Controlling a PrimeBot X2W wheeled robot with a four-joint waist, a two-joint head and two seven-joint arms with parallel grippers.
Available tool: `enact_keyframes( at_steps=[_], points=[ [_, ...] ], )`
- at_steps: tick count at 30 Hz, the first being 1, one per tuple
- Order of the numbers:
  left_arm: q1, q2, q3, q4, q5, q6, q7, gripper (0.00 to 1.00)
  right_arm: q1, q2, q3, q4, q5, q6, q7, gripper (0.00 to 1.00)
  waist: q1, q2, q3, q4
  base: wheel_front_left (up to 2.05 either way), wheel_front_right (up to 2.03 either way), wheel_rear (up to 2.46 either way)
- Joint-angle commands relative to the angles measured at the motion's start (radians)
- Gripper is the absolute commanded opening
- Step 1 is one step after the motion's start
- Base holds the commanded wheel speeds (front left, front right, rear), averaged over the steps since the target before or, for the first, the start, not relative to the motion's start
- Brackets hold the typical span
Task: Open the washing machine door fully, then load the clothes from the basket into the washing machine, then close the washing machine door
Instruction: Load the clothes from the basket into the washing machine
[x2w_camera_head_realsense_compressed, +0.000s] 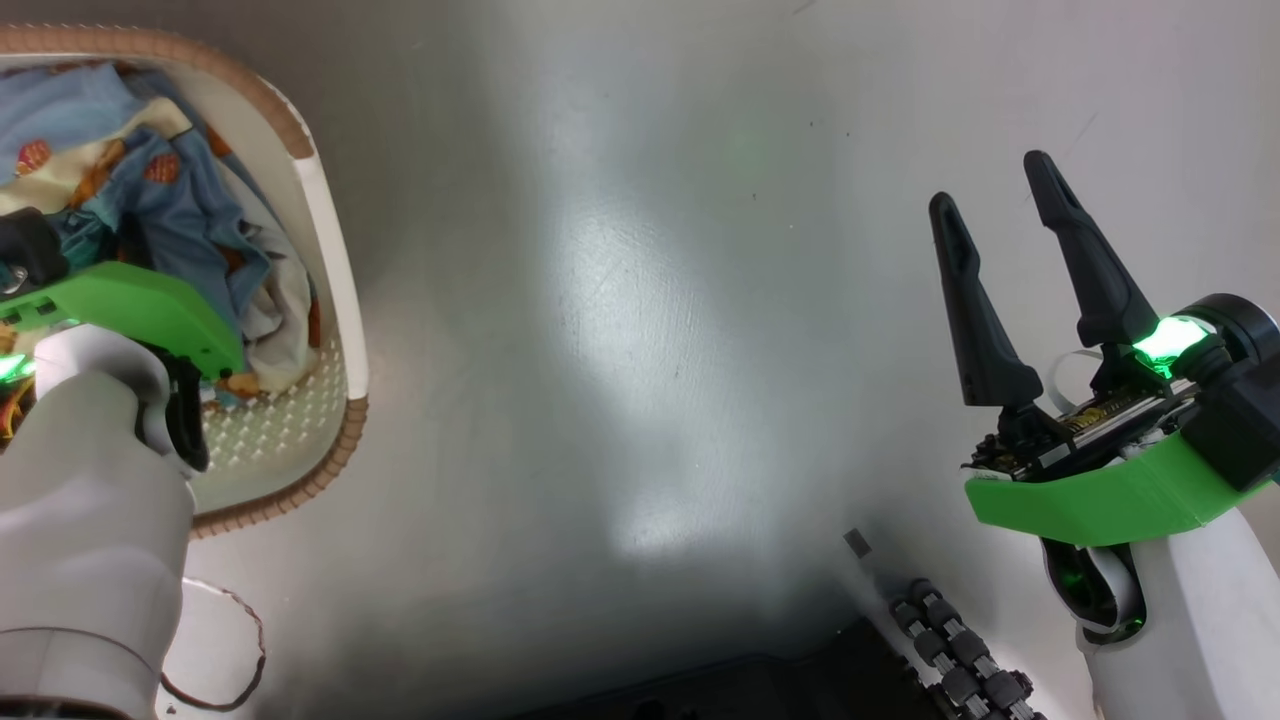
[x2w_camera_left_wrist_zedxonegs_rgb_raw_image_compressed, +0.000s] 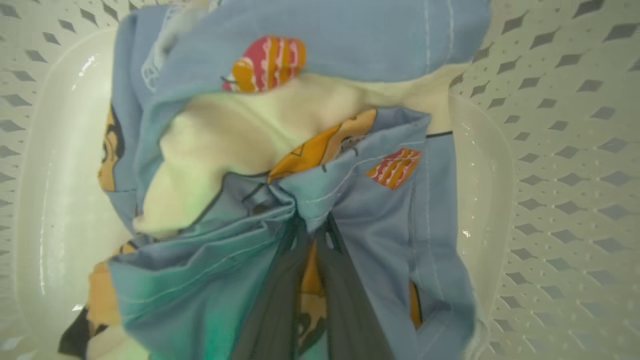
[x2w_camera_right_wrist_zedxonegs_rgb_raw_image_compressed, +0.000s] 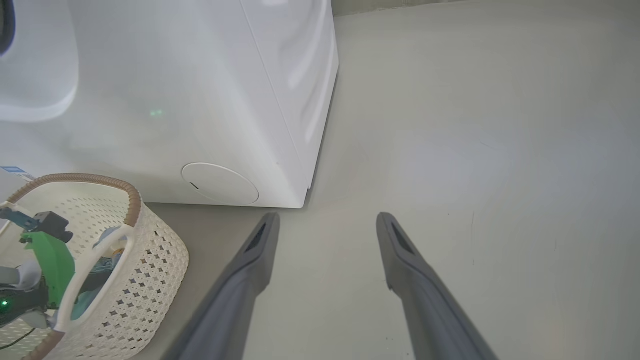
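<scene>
- The step in hand was loading: taking the clothes (x2w_camera_left_wrist_zedxonegs_rgb_raw_image_compressed: 350, 200) out of the basket (x2w_camera_head_realsense_compressed: 335, 280), which stood on the floor (x2w_camera_head_realsense_compressed: 640, 300) just in front of the washing machine (x2w_camera_right_wrist_zedxonegs_rgb_raw_image_compressed: 200, 100).
- The left gripper (x2w_camera_left_wrist_zedxonegs_rgb_raw_image_compressed: 312, 227) was down inside the basket, its fingers pinched together on a bunched fold of the blue printed fabric.
- The left forearm reached down from the head view's lower left, with the wrist bent over the heap.
- The right gripper (x2w_camera_head_realsense_compressed: 992, 182) hung low over bare floor, well apart from the basket. Its fingers were spread wide and held nothing.
- The next move likely called for a straight lift, high enough for trailing cloth to clear the basket rim, then a swing toward the drum.
- The grip took only one fold, so the garment could slip or drag others with it.
</scene>
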Motion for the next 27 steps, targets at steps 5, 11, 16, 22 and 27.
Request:
enact_keyframes(
  at_steps=[5, 11, 16, 22, 27],
  points=[
    [0.090, 0.040, 0.014, -0.073, 0.031, 0.032, -0.020, 0.00, 0.047, -0.002, 0.007, -0.022, 0.000, 0.009, -0.005, 1.00, 0.0000, 0.0000, -0.039, 0.023, 0.00, 0.00, 0.00],
    [0.197, 0.040, 0.064, -0.281, 0.092, 0.081, -0.021, 0.00, 0.060, -0.011, -0.009, -0.024, -0.005, 0.009, -0.005, 1.00, 0.0000, 0.0000, -0.093, 0.049, 0.00, 0.00, 0.00],
    [0.298, 0.023, 0.112, -0.433, 0.157, 0.109, -0.021, 0.00, 0.075, -0.017, -0.023, -0.023, -0.010, 0.009, -0.005, 1.00, 0.0000, 0.0000, -0.151, 0.068, 0.00, 0.00, 0.00],
    [0.394, -0.005, 0.154, -0.568, 0.219, 0.110, -0.021, 0.00, 0.098, -0.025, -0.035, -0.016, -0.015, 0.009, -0.005, 1.00, 0.0000, 0.0000, -0.218, 0.088, 0.00, 0.00, 0.00],
    [0.471, -0.030, 0.204, -0.676, 0.265, 0.087, -0.021, 0.00, 0.121, -0.030, -0.051, -0.011, -0.016, 0.009, -0.005, 1.00, 0.0000, 0.0000, -0.285, 0.110, 0.00, 0.00, 0.00]
  ],
)
